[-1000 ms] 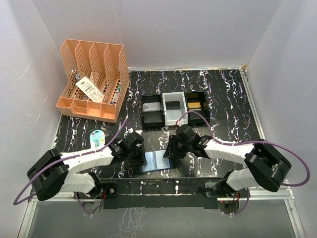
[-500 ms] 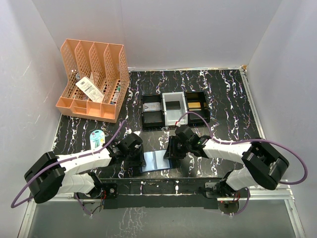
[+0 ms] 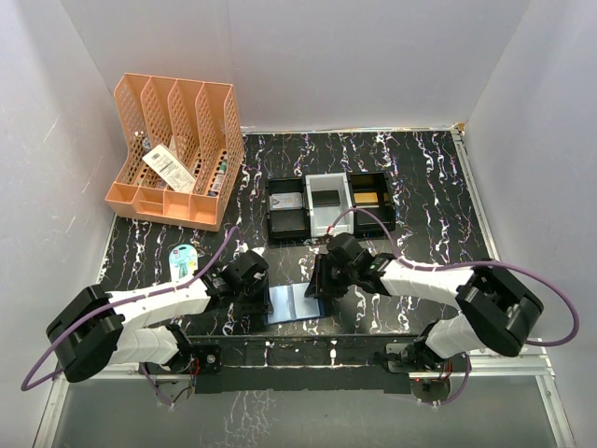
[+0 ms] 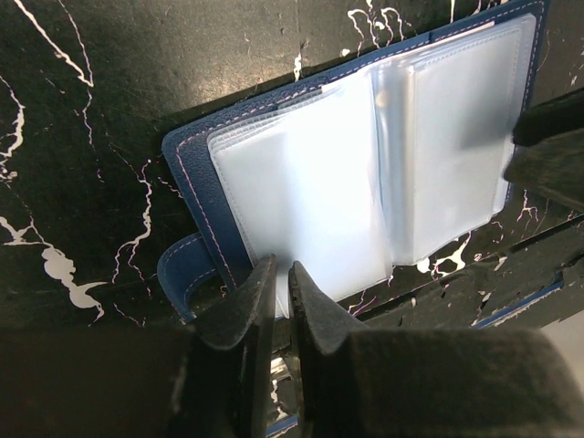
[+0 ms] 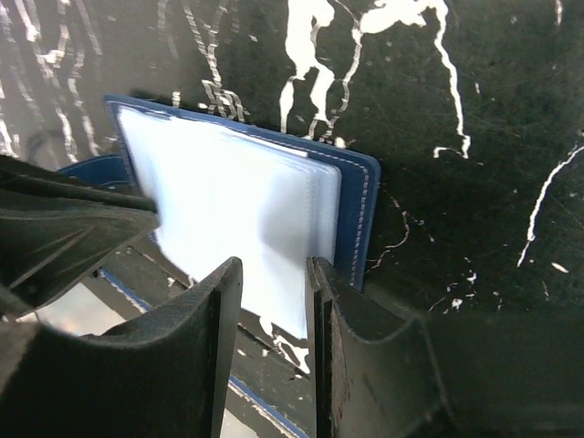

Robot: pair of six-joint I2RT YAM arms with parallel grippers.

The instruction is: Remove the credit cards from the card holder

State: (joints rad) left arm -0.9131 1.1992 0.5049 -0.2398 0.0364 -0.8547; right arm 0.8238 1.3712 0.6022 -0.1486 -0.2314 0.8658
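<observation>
Card holder: the small navy-blue bifold card holder [image 3: 294, 303] with frosted clear plastic sleeves is lying open and flat on the black, white-veined marble-look desk [image 3: 429, 187]. It sits right between our two grippers, sleeves facing up.

Left gripper: our left gripper [image 4: 280, 274] is at the holder's left end, on the near edge of the sleeves. Its jaws are pressed almost together, with a small gap between them. The blue closure tab pokes out just to that gripper's left.

Right gripper: our right gripper [image 5: 274, 274] is down over the opposite end. Its jaws are spread a bit and straddle the outer edge of the sleeve stack, next to the stitched blue cover. We can't tell if the fingers actually press on the plastic.

Credit cards: honestly we can't make any out through the frosted sleeves.

Trays: a row of three small rectangular trays [image 3: 326, 219], black, pale grey and black, sits beyond the right gripper.

Other stuff: a pale blue oval case [image 3: 183, 257] is near the left arm. A peach plastic file organiser [image 3: 159, 207] is well beyond it.
</observation>
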